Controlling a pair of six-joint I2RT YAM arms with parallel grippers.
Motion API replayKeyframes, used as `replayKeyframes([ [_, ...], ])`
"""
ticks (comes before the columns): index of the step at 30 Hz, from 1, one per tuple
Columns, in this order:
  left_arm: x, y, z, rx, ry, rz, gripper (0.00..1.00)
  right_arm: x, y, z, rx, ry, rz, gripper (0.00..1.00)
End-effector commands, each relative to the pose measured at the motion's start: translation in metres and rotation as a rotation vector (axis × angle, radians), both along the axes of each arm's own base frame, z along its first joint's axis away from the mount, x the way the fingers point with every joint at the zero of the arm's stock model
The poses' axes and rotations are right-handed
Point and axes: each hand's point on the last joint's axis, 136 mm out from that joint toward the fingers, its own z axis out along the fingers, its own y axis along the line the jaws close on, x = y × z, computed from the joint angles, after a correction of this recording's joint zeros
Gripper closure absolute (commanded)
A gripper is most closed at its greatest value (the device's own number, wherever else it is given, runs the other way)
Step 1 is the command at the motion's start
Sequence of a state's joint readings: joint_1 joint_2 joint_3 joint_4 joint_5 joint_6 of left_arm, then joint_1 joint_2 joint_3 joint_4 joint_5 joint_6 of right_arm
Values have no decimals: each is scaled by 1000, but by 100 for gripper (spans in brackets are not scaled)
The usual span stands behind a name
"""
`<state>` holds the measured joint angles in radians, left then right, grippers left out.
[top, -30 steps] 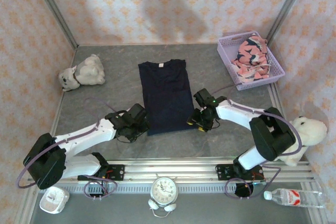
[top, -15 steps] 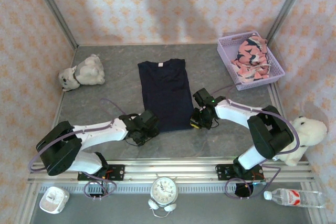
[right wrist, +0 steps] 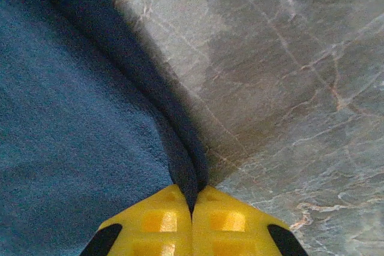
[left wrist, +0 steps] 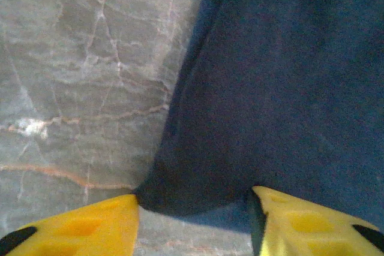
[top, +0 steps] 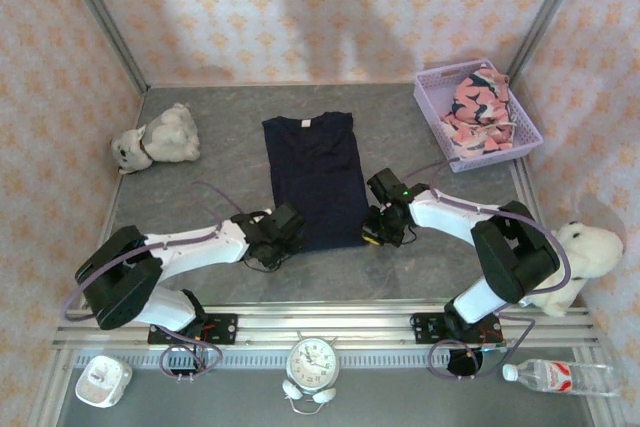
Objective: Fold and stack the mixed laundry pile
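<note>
The dark navy garment [top: 313, 179] lies flat and lengthwise in the middle of the table. My left gripper [top: 288, 234] is at its near left corner, open; in the left wrist view the yellow fingers [left wrist: 90, 226] stand apart on either side of that corner [left wrist: 198, 190]. My right gripper [top: 372, 232] is at the near right edge. It is shut on a raised fold of the navy cloth [right wrist: 186, 148], which is pinched between its fingertips [right wrist: 193, 191]. The salmon-pink printed garment [top: 478, 107] lies bunched in the basket at the back right.
The lavender lattice basket [top: 430, 102] stands at the back right. One white plush toy [top: 158, 137] lies at the back left and another [top: 585, 257] sits at the right edge. A clock [top: 313, 359] and a water bottle [top: 560, 377] lie beyond the near rail.
My left gripper has slid right along the table to the navy garment's near left corner. The right gripper has stayed at the near right edge.
</note>
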<state>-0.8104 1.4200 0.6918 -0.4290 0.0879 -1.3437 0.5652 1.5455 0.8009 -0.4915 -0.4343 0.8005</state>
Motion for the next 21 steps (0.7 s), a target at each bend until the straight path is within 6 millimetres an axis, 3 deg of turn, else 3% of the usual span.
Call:
replayKeyframes([
  [1, 9, 6, -10, 44, -12, 19, 58, 6, 3, 2, -24, -25, 11, 100],
  [7, 6, 4, -9, 63, 13, -27, 88, -3, 3, 11, -73, -25, 87, 100],
  [12, -17, 19, 1, 105, 19, -61, 95, -35, 1, 23, -125, -12, 180, 100],
  [17, -40, 22, 18, 81, 29, -95, 100, -68, 6, 43, -77, -17, 187, 100],
  [21, -32, 28, 53, 54, -54, -53, 100, -68, 5, 72, -15, -79, 131, 100],
])
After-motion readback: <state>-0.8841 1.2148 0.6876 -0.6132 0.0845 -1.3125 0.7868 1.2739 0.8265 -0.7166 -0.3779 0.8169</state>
